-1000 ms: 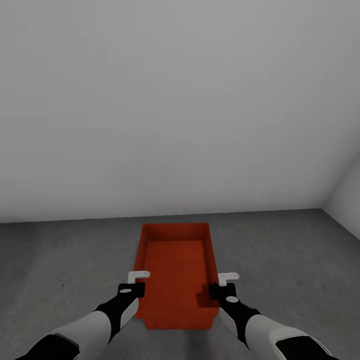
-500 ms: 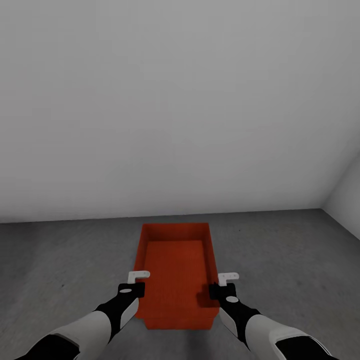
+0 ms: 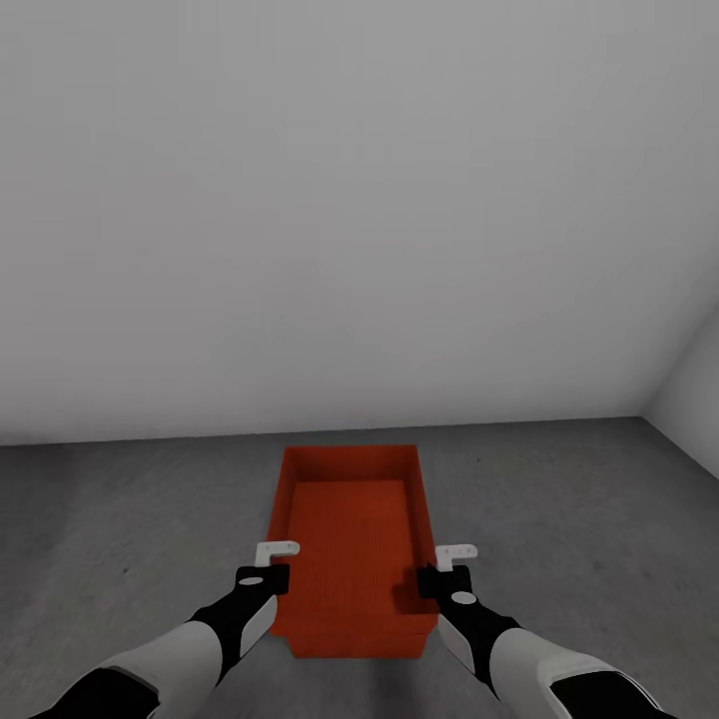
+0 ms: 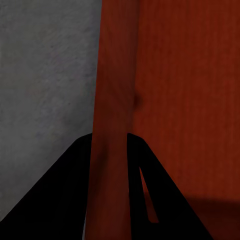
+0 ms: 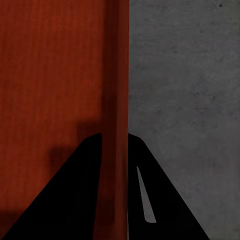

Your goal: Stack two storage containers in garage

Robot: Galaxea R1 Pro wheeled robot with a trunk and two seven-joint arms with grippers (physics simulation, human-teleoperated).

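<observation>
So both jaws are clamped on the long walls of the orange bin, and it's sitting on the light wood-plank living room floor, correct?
Not quite. The grips are as you say: left gripper and right gripper each pinch a long wall of the storage container. But the floor under it is dark grey mottled concrete, not wood planks. The head view shows this, and both wrist views show grey concrete beside the wall.

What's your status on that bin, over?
Left gripper and right gripper each clamp a long wall of the orange-red rectangular plastic bin. Bin over dark grey concrete floor, near pale wall. Path ahead unobstructed.
</observation>
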